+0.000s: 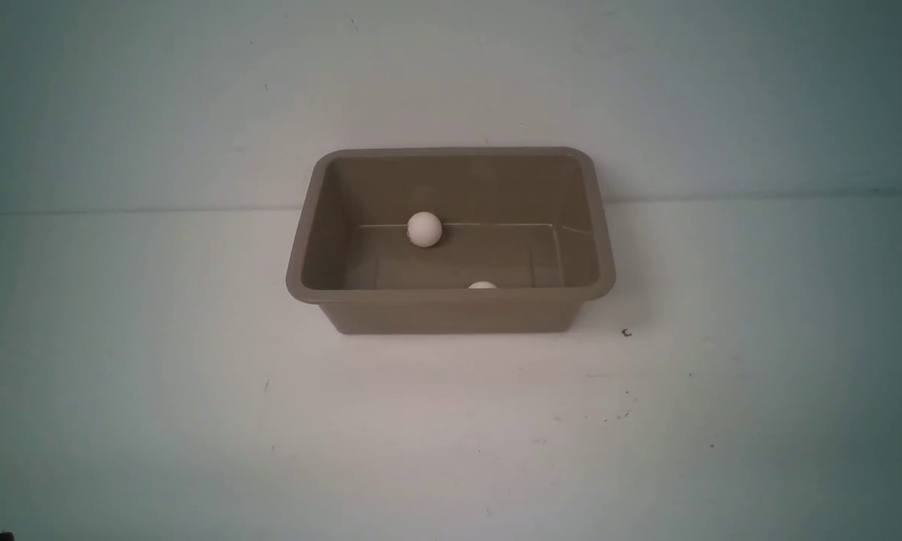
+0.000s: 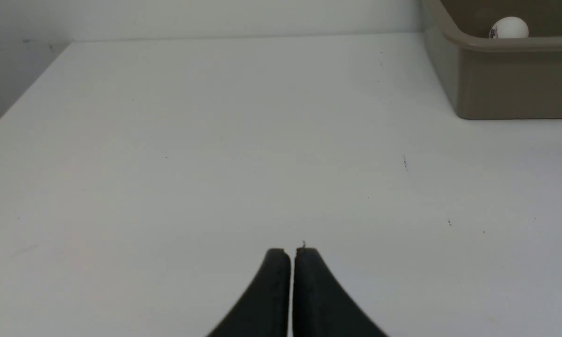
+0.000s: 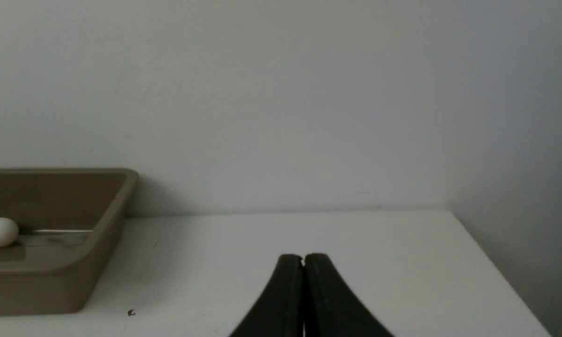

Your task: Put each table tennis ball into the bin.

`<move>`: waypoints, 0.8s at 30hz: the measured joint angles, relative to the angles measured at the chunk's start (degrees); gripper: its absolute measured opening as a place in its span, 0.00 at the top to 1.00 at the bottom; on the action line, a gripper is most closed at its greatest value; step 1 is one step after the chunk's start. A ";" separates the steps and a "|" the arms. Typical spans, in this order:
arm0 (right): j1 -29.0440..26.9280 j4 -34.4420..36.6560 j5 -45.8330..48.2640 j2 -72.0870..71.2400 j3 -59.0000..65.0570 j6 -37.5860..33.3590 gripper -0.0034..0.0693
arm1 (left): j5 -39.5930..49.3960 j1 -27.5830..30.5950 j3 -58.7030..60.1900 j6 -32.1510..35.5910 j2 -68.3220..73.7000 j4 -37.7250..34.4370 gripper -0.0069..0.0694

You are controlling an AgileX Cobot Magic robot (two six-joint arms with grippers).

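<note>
The tan-brown bin [image 1: 451, 312] stands mid-table near the back wall. One white table tennis ball [image 1: 424, 229] rests inside against the far wall. A second ball [image 1: 482, 285] peeks just above the bin's near rim, mostly hidden by it. In the left wrist view the bin [image 2: 510, 84] shows a ball [image 2: 509, 28] with a dark logo inside. The right wrist view shows the bin [image 3: 51, 285] and a ball [image 3: 1, 231] in it. My left gripper [image 2: 292, 252] and right gripper [image 3: 303, 257] are both shut and empty, over bare table away from the bin. Only a dark tip of my left gripper shows in the front view.
The white table [image 1: 195, 391] runs to a pale wall behind the bin. A small dark speck [image 1: 626, 333] lies right of the bin. The table's right edge [image 3: 491, 262] shows in the right wrist view, its left edge [image 2: 23, 98] in the left wrist view.
</note>
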 joint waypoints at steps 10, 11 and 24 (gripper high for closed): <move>-0.06 3.49 -9.54 -0.43 17.00 0.06 0.98 | 0.01 0.00 0.00 0.00 0.00 0.00 0.91; -0.06 3.67 -9.54 -0.43 17.32 0.06 0.98 | 0.01 0.00 0.00 0.00 0.00 0.00 0.91; -0.06 3.89 -8.15 -0.43 17.21 -0.31 0.98 | 0.06 0.00 0.00 0.00 0.00 0.00 0.91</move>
